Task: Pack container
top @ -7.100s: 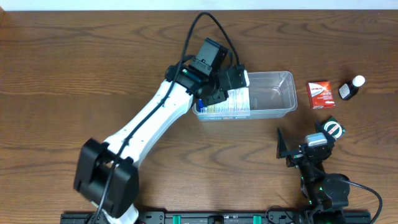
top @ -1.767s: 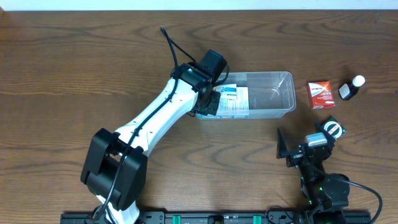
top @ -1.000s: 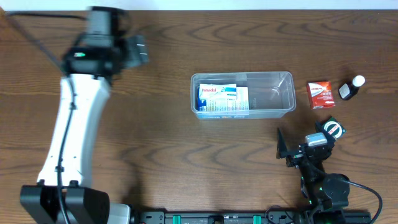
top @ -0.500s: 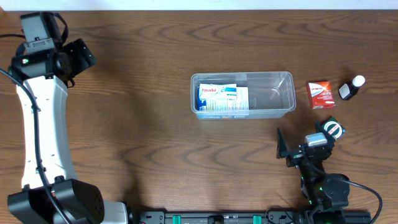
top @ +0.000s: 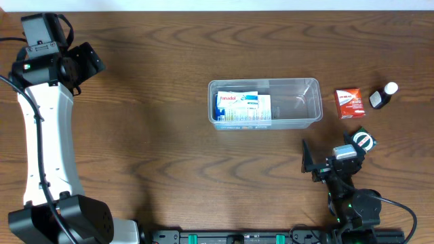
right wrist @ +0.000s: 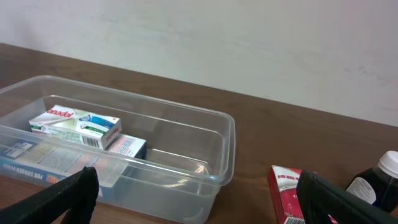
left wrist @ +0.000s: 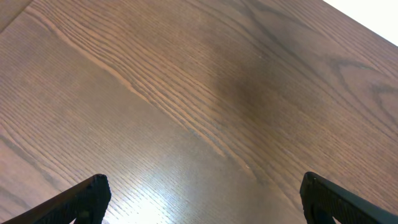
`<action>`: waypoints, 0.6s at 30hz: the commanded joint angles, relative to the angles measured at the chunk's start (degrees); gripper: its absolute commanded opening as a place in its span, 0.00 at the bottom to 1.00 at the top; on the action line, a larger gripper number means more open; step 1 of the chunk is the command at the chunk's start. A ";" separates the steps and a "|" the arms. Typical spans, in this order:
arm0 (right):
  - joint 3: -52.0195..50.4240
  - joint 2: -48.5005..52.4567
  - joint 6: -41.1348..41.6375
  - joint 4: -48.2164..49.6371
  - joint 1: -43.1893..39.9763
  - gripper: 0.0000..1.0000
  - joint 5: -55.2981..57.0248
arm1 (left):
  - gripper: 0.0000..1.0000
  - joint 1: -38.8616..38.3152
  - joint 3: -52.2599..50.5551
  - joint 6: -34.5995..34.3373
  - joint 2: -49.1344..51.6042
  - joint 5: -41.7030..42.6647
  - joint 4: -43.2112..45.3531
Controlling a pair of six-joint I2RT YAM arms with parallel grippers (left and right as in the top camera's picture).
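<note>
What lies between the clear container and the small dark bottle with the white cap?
A small red box lies on the table between the container and the bottle, apart from both. The overhead view shows this best.

Brown wood-grain table with a soft sheen between the matt black left fingers, clear glossy plastic container beyond the matt black right fingers, printed cardboard boxes inside it, red cardboard carton, dark bottle with smooth white cap
</note>
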 commanded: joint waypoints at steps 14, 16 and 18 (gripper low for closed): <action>9.60 3.06 6.71 -5.11 -0.94 0.99 0.33 | 0.98 0.17 0.22 0.33 0.07 -0.87 -0.20; 15.26 7.43 4.22 -7.21 -0.96 0.99 1.16 | 0.98 0.20 0.22 0.33 0.07 -0.87 -0.20; 22.16 13.92 1.97 -9.31 -0.96 0.99 1.57 | 0.98 0.17 0.22 0.33 0.07 -0.87 -0.20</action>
